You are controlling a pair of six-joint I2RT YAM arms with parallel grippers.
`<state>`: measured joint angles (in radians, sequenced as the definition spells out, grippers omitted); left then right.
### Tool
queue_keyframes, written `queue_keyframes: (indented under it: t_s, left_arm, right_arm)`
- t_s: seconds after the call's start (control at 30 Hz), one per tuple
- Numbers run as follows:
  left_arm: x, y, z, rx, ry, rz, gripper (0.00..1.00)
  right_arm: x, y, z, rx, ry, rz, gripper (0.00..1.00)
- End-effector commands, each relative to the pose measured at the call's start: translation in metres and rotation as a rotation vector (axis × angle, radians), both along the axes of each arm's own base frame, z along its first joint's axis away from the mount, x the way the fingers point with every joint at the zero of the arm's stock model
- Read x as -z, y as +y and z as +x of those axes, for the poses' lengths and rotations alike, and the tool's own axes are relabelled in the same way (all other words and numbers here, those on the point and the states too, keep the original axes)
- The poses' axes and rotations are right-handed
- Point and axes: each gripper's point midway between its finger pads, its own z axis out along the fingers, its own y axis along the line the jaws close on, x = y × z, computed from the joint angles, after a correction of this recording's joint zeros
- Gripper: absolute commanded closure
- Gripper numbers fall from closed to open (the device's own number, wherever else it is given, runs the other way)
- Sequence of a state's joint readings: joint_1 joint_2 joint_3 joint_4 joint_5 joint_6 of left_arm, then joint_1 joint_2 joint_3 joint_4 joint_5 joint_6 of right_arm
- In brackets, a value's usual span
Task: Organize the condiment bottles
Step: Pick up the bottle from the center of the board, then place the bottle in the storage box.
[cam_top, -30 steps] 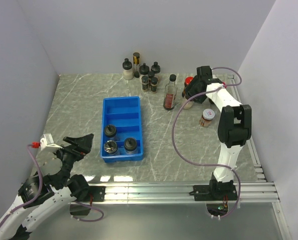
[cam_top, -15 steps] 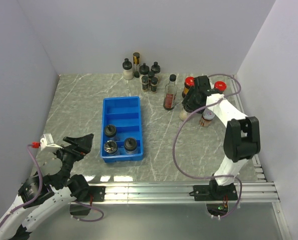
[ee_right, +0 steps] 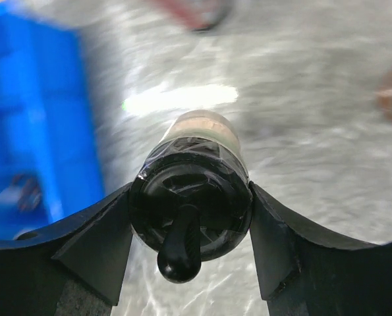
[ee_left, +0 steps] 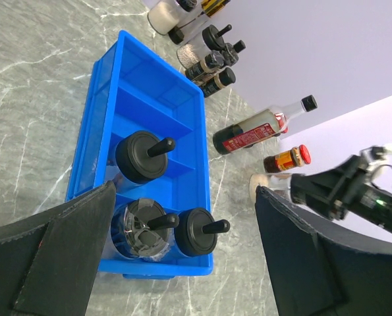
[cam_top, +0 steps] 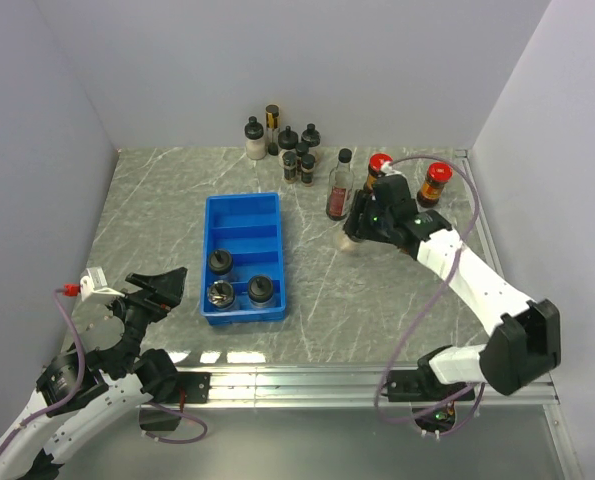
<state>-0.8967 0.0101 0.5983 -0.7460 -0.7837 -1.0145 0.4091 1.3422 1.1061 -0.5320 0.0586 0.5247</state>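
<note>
Right wrist view: the right pincer (ee_right: 190, 224) clamps a black-capped jar (ee_right: 199, 141) at its cap, right of the tray (cam_top: 209, 215). This looks like the carrying step. Next it needs lowering upright into a free far compartment. The left pincer (ee_left: 184, 217) hangs open by the tray's near end.

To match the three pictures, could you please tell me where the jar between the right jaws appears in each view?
Top external: jar right of centre, beneath the right gripper.
Left wrist: pale end at mid-right.
Right wrist: centre, cap facing the camera.
Shared landmark: blue tray, to its left.
</note>
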Motion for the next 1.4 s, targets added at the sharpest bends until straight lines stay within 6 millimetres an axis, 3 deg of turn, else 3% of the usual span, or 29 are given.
queue_keyframes:
  t_s: [0.0, 0.2, 0.27, 0.3, 0.5, 0.53, 0.57, 0.67, 0.83, 1.2, 1.37]
  left_arm:
    - [-0.011, 0.005, -0.002, -0.008, -0.031, -0.028, 0.07]
    - [-0.011, 0.004, -0.003, -0.001, -0.028, -0.034, 0.09]
    - [-0.011, 0.004, -0.003, 0.001, -0.028, -0.034, 0.08]
    - [-0.013, 0.004, -0.003, 0.001, -0.03, -0.036, 0.09]
    - [-0.015, 0.006, -0.005, 0.002, -0.03, -0.041, 0.09]
    - [-0.015, 0.006, -0.005, 0.0, -0.029, -0.041, 0.09]
    - [-0.015, 0.006, -0.005, 0.0, -0.028, -0.04, 0.09]
    - [-0.016, 0.007, -0.006, -0.003, -0.028, -0.044, 0.09]
    - [-0.014, 0.007, -0.005, -0.005, -0.026, -0.041, 0.09]
    - [-0.011, 0.006, -0.004, -0.009, -0.024, -0.036, 0.09]
    - [-0.011, 0.007, -0.003, -0.014, -0.023, -0.035, 0.09]
  right_arm:
    - [-0.066, 0.035, -0.004, -0.134, -0.199, 0.052, 1.0]
    - [-0.104, 0.09, -0.014, -0.294, -0.27, 0.069, 1.0]
    - [-0.101, 0.107, -0.012, -0.333, -0.264, 0.05, 1.0]
    - [-0.112, 0.122, -0.015, -0.37, -0.283, 0.057, 1.0]
    - [-0.122, 0.177, -0.011, -0.459, -0.3, 0.072, 1.0]
    - [-0.112, 0.188, -0.014, -0.481, -0.273, 0.063, 1.0]
    - [-0.118, 0.194, -0.014, -0.491, -0.281, 0.071, 1.0]
    - [-0.108, 0.212, -0.02, -0.52, -0.257, 0.063, 1.0]
    - [-0.088, 0.233, -0.033, -0.572, -0.208, 0.066, 1.0]
    - [-0.043, 0.253, -0.057, -0.636, -0.11, 0.049, 1.0]
    - [-0.019, 0.255, -0.056, -0.632, -0.069, 0.006, 1.0]
